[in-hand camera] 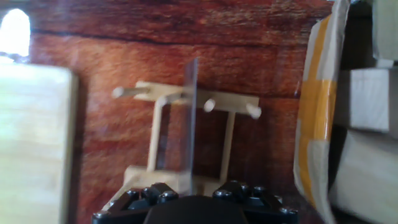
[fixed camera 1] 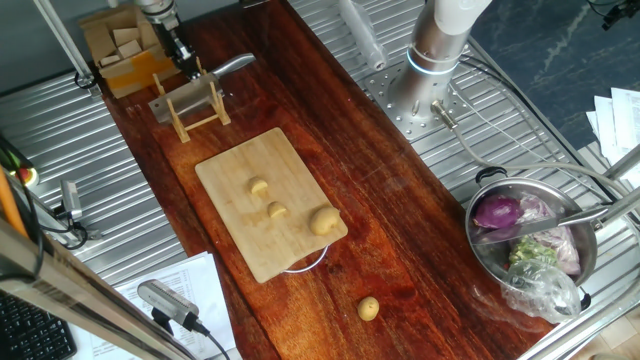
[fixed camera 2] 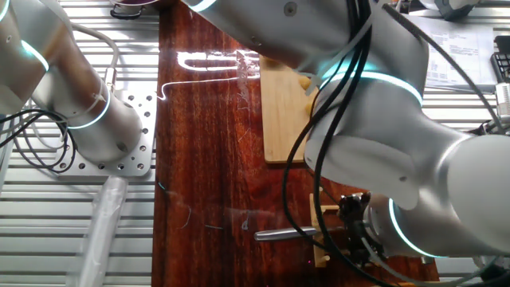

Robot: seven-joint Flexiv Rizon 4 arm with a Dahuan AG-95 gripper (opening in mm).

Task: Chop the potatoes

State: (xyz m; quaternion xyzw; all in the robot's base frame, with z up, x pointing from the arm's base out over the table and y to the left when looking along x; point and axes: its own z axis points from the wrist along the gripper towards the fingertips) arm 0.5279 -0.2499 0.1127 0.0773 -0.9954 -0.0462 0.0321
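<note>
Three pale yellow-tan potatoes lie on the wooden cutting board (fixed camera 1: 240, 165): two small ones (fixed camera 1: 259, 186) (fixed camera 1: 277, 210) and a larger one (fixed camera 1: 323, 220). A fourth potato (fixed camera 1: 368, 308) lies on the dark wood tabletop in front of the board. My gripper (fixed camera 1: 185, 58) is at the far end, over the wooden knife rack (fixed camera 1: 195, 105). It is partly open above a knife (fixed camera 1: 232, 66) in the rack. In the hand view the blade (in-hand camera: 191, 112) runs edge-on across the rack (in-hand camera: 186, 134). The other fixed view shows the knife (fixed camera 2: 283, 233) level above the table.
A cardboard box of wooden blocks (fixed camera 1: 125, 45) stands just behind the rack and shows in the hand view (in-hand camera: 348, 124). A steel bowl (fixed camera 1: 478, 250) with a purple onion (fixed camera 1: 497, 212) and scraps sits at the right. The arm's base (fixed camera 1: 430, 70) is at the back.
</note>
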